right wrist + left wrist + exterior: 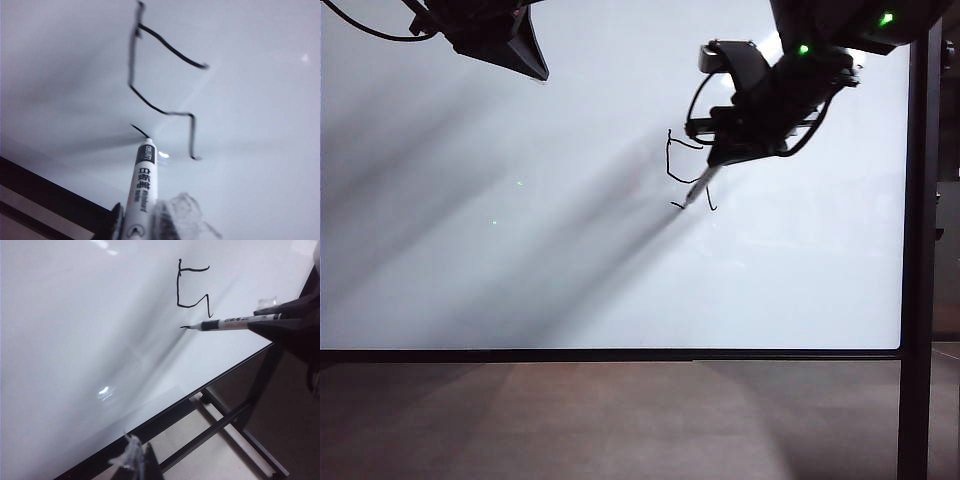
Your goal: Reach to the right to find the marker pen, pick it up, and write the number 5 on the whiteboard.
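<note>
The whiteboard (520, 250) fills the exterior view. My right gripper (720, 158) is in front of its upper right part, shut on the marker pen (698, 188), which slants down to the left. In the right wrist view the white pen (142, 190) sits between the two fingers of the right gripper (140, 226), and its dark tip meets the whiteboard (250, 150) at a short fresh stroke. An angular black line figure, the number 5 (150, 100), lies just beyond the tip and also shows as the number 5 (192, 287). My left gripper (532, 62) hangs at the top left, away from the writing.
A black upright post (920, 250) stands at the board's right edge and a black frame bar (610, 354) runs along its bottom. The stand's dark legs (220, 425) cross the floor below. One taped finger (137, 462) of the left gripper shows near the frame.
</note>
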### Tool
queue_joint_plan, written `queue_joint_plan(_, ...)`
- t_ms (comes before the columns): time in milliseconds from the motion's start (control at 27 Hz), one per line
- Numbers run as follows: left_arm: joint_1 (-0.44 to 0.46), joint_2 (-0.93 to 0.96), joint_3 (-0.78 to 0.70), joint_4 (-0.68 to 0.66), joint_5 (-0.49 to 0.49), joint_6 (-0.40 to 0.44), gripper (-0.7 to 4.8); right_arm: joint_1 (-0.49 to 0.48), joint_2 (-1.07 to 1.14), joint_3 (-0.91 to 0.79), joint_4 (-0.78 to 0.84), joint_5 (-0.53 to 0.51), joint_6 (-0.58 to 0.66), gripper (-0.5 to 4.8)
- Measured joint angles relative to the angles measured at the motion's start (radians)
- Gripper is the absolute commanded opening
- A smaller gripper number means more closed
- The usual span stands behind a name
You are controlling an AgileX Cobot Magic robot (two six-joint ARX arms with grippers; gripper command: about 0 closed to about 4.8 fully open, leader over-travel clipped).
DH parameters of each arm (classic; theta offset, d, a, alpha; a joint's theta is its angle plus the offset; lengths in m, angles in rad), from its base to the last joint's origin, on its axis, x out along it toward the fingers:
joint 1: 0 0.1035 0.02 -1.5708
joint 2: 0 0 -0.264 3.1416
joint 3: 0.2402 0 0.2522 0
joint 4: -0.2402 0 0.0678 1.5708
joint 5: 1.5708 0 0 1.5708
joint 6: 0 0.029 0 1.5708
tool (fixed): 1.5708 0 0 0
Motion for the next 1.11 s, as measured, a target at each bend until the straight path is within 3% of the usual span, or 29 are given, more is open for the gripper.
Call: queue_joint_plan(1112,0.000,0.000,0.000,0.000,-0.015,0.000,-0.05,-0.045,-0.051,0.000,-0.054,0.003,0.000,-0.07)
